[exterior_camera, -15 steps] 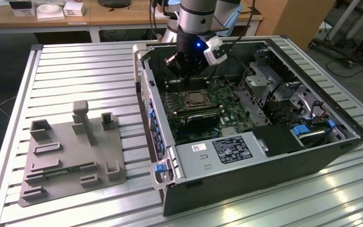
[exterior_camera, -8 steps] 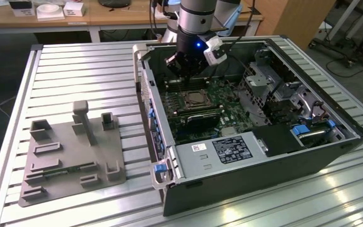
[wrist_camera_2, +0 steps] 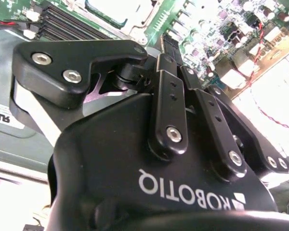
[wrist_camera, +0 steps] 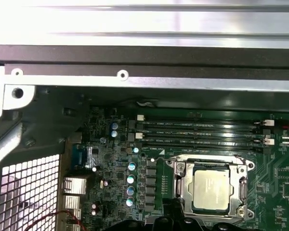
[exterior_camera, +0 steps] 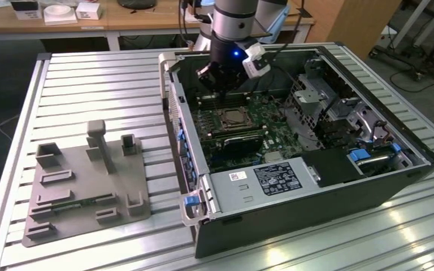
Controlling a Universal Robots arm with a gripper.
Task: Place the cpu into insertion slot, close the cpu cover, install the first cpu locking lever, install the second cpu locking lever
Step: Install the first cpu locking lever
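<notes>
the hand [exterior_camera: 217,84] hangs in the open computer case [exterior_camera: 293,223], upper centre of the exterior view; its fingers are together. memory slots [wrist_camera: 202,129] flank the cpu [wrist_camera: 212,190].

This looks like a robotics lab or test workshop. A grey industrial robot arm [exterior_camera: 236,22] holds its black gripper [exterior_camera: 217,84] inside an open black desktop computer case [exterior_camera: 300,226], which lies on a ribbed aluminium-profile table [exterior_camera: 89,73]. Well apart from the gripper, on the same table, sits a grey moulded parts fixture [exterior_camera: 81,192]. Beyond the gripper runs a long wooden workbench [exterior_camera: 142,21] carrying small white boxes [exterior_camera: 59,12]. Farther off stand what may be wheeled metal equipment racks [exterior_camera: 420,45].
</notes>
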